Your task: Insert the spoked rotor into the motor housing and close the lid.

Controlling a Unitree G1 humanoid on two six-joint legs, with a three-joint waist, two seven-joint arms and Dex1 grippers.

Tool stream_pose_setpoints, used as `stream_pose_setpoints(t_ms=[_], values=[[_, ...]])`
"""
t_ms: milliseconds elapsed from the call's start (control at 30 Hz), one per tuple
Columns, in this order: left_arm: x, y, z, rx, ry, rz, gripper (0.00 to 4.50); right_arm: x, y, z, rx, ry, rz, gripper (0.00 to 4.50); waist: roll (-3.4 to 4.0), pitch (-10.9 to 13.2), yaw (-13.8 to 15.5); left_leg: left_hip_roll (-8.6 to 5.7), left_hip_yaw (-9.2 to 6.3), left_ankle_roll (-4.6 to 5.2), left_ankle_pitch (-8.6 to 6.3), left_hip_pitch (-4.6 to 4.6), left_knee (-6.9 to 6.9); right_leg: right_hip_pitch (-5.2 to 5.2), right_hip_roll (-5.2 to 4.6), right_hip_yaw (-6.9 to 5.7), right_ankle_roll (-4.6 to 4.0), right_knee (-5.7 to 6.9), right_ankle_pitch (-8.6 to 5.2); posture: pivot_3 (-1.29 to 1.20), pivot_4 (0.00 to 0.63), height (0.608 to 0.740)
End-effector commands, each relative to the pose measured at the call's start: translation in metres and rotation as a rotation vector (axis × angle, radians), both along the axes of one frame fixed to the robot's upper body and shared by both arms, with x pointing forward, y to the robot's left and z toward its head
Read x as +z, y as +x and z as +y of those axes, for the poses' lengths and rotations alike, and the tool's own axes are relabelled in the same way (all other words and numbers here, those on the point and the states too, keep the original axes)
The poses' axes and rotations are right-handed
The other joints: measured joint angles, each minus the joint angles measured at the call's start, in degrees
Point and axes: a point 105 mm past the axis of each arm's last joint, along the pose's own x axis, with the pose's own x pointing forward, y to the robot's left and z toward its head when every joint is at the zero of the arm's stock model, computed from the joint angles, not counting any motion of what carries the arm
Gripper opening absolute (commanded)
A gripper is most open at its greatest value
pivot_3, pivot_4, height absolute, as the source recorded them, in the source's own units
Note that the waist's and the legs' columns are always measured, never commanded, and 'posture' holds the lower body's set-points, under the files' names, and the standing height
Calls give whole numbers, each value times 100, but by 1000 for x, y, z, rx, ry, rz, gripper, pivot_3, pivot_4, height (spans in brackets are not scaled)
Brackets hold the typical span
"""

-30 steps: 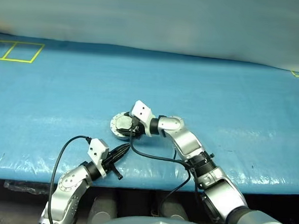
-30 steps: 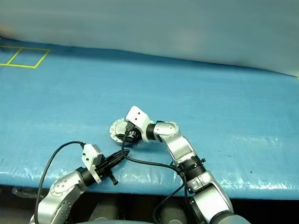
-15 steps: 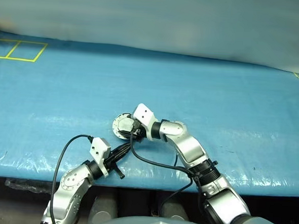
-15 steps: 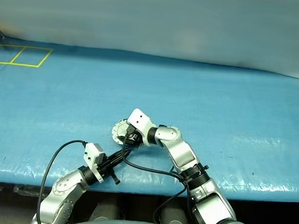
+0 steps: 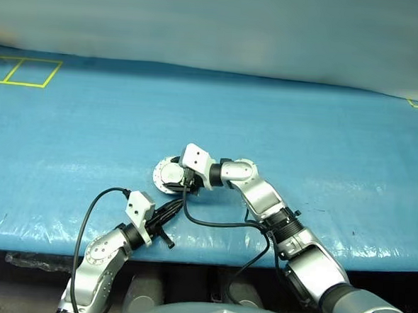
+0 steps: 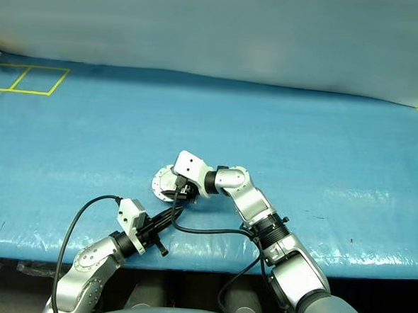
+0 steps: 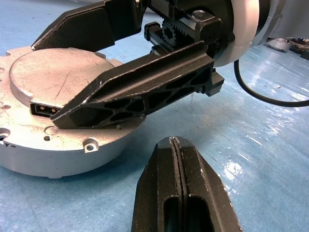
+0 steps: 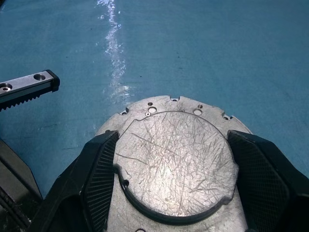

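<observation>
The motor housing [image 7: 48, 162] sits on the blue table near its front edge, with the lid [image 8: 174, 164] lying flat on top, smooth scratched face up. My right gripper [image 8: 174, 137] reaches over it from the right, and its two black fingers [image 8: 99, 179] press against opposite sides of the lid's raised round centre. My left gripper [image 5: 177, 206] is shut and empty, low over the table just in front of the housing, its tip [image 7: 175, 141] pointing at the housing's side. The spoked rotor is hidden.
A blue cover [image 5: 302, 134] spreads over the whole table. Yellow tape squares [image 5: 22, 70] mark the far left corner. A black cable [image 5: 219, 224] loops from the right wrist toward the table's front edge, just to the right of my left gripper's tip.
My right wrist has rolled a little while staying over the lid, and more of the lid's silver face shows. The left gripper has stayed put.
</observation>
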Motion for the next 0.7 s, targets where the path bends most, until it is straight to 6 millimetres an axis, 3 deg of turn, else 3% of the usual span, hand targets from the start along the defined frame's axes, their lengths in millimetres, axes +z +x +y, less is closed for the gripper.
stream_pose_setpoints(t_ms=[33,400,700], values=[[13,-1,-5,-14,-13,-51,0,9,3,4,29,7,-29,3265,0,0,0,0,0,0,0,0,0,0,0,0,0,0,0,0,150,740],[12,-2,-6,-10,-18,-52,0,12,7,7,69,-22,-44,3265,2,1,-8,1,1,0,0,0,0,-1,0,0,-1,1,1,0,150,740],[11,-1,-6,-8,-22,-54,0,0,17,1,-64,-40,42,3265,2,1,-19,3,2,-1,0,5,1,0,-1,2,-6,9,0,0,150,740]])
